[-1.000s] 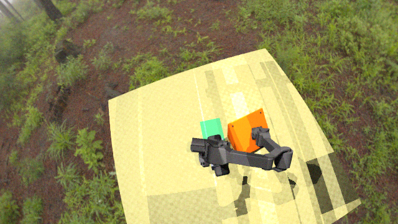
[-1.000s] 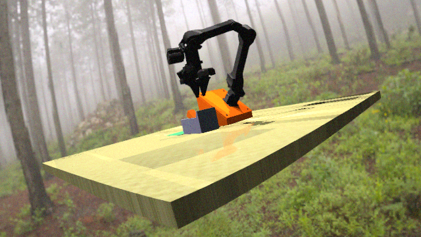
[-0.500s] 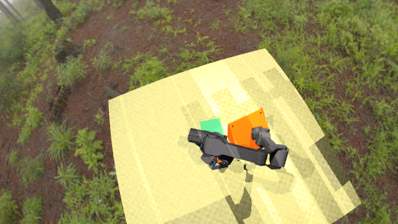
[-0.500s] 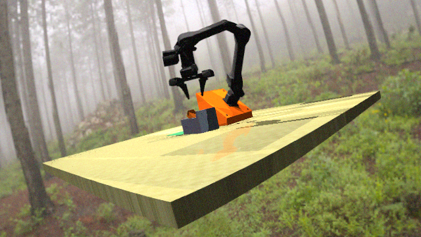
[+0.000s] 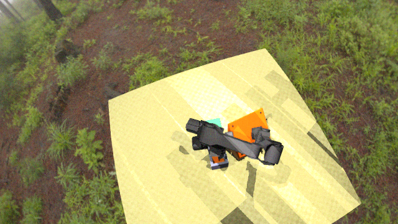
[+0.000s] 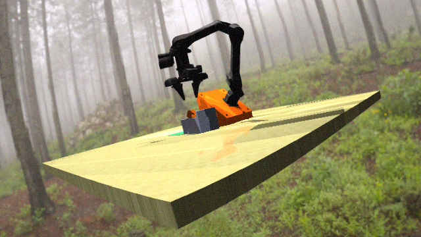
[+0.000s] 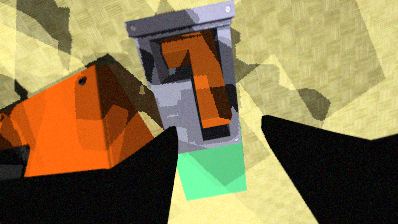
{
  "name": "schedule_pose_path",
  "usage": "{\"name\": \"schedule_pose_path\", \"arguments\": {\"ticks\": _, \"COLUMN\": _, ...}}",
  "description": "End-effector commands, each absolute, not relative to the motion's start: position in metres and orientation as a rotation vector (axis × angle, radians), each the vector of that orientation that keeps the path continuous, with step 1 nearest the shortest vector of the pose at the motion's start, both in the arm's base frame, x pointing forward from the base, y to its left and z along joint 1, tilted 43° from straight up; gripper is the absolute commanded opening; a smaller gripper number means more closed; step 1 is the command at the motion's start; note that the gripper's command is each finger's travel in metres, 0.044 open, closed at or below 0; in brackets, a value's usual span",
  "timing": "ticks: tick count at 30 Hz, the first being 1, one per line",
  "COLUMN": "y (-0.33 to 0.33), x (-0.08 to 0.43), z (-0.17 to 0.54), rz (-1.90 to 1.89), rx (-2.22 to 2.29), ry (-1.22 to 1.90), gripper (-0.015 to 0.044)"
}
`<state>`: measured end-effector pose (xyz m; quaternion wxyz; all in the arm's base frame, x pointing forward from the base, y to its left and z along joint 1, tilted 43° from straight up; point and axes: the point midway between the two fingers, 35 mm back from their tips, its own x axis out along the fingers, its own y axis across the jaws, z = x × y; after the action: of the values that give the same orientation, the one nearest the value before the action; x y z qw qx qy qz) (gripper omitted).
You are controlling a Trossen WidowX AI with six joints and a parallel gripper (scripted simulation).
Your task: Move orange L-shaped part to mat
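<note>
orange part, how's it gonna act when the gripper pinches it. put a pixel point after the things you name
The orange part [image 5: 218, 159] [image 6: 191, 113] [image 7: 207, 95] looks stiff: its edges run straight though one end stands up from the tray [image 5: 219, 166] [image 6: 207, 120] [image 7: 172, 100]. Its L-shape may make it swing if pinched at the raised end. Flat faces suggest it won't roll.
</note>
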<state>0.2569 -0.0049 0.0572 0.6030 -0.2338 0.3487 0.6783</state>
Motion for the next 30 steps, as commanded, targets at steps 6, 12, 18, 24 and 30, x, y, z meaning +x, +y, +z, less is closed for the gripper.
{"name": "schedule_pose_path", "arguments": {"ticks": 6, "y": -0.003, "x": 0.258, "z": 0.047, "rz": 1.603, "rx": -0.6, "ry": 0.757, "gripper": 0.028}}
{"name": "schedule_pose_path", "arguments": {"ticks": 12, "y": 0.011, "x": 0.254, "z": 0.031, "rz": 1.603, "rx": -0.599, "ry": 0.756, "gripper": 0.028}}
{"name": "schedule_pose_path", "arguments": {"ticks": 18, "y": 0.014, "x": 0.253, "z": 0.027, "rz": 1.603, "rx": -0.599, "ry": 0.756, "gripper": 0.028}}
{"name": "schedule_pose_path", "arguments": {"ticks": 24, "y": 0.021, "x": 0.252, "z": 0.02, "rz": 1.602, "rx": -0.6, "ry": 0.756, "gripper": 0.028}}
{"name": "schedule_pose_path", "arguments": {"ticks": 30, "y": 0.027, "x": 0.251, "z": 0.013, "rz": 1.602, "rx": -0.6, "ry": 0.756, "gripper": 0.028}}
